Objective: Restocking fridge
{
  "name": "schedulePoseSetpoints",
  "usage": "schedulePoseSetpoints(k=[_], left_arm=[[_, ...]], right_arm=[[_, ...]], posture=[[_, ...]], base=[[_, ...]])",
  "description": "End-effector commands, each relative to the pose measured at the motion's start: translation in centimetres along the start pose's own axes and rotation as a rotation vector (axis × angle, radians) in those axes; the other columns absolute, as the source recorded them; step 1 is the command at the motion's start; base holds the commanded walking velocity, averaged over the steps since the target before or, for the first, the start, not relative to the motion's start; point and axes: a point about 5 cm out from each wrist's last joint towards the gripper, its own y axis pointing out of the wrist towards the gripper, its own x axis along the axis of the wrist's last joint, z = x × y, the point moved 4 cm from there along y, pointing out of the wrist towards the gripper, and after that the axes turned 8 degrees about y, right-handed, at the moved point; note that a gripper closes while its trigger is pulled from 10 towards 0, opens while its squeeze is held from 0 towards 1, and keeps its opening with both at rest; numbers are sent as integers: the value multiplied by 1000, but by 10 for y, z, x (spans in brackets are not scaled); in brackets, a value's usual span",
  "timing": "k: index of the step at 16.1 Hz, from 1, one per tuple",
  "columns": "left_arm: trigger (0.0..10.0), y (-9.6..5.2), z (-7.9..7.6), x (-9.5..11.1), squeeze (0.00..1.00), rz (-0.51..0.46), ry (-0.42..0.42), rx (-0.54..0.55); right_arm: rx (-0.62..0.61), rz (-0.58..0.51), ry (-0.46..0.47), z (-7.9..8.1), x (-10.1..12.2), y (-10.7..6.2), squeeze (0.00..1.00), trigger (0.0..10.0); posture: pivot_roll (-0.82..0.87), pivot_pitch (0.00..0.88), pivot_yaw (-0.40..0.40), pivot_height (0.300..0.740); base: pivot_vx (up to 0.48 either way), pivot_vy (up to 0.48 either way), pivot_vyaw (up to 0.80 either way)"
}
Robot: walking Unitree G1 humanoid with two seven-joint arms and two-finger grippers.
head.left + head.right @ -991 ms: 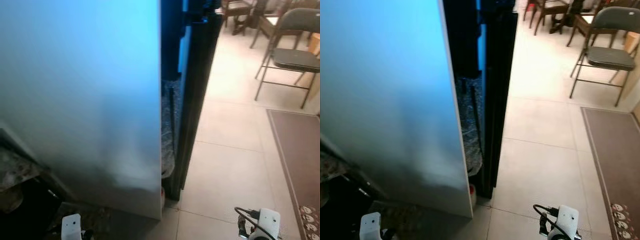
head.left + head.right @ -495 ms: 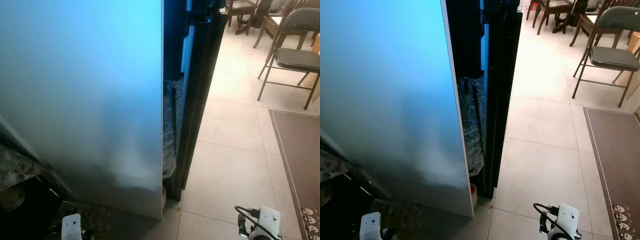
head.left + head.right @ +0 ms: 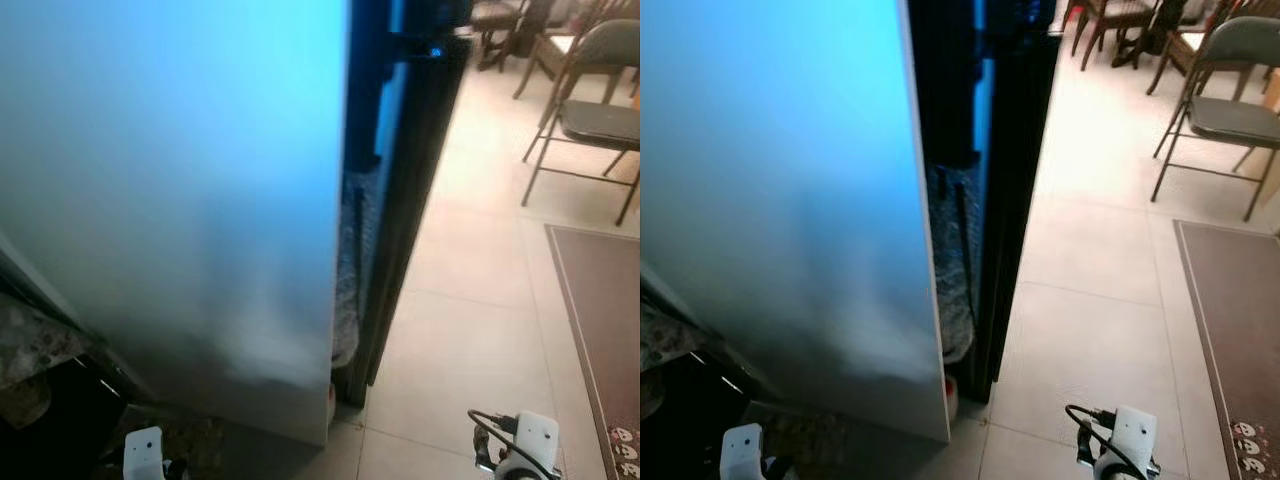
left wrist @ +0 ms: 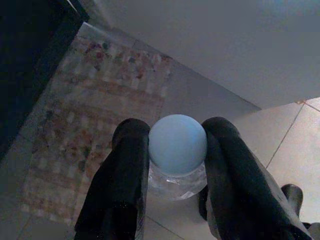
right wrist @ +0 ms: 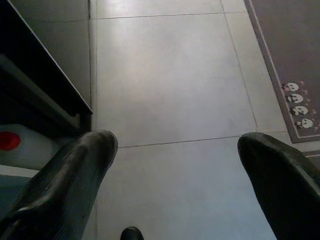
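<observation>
Left gripper [image 4: 170, 165] clamped on bottle [image 4: 177, 152] by its pale blue cap, centre of left wrist frame, patterned rug [image 4: 95, 125] beneath. Right gripper [image 5: 175, 165] spread wide, grasping nothing, over tiled floor [image 5: 170, 90]. Both arms low, wrists at bottom edge of eye frames. Fridge door [image 3: 170, 200] fills left half, dark fridge body [image 3: 400, 200] at centre. Best to keep grip firm, bottle upright, round door edge before lifting. Folding chair [image 3: 1220, 110] upper right.
</observation>
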Motion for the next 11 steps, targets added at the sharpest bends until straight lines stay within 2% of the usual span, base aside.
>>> schedulePoseSetpoints(k=[1,5,9,11], left_arm=[[10000,0,0,0,0,9,-4,-2],[10000,0,0,0,0,7,-4,-1],[10000,0,-1,0,0,11,-2,-5],[10000,0,-1,-1,0,12,-1,-5]], right_arm=[[-12,7,12,-4,-3,-1,0,10000],[-11,5,14,-3,-3,-1,0,10000],[-4,-11,12,0,-1,-1,0,10000],[38,-44,-1,8,-1,-3,0,10000]], posture=[[-59,0,37,740],[-59,0,37,740],[-58,0,36,740],[-64,0,37,740]], base=[[262,0,0],[269,0,0],[0,0,0],[0,0,0]])
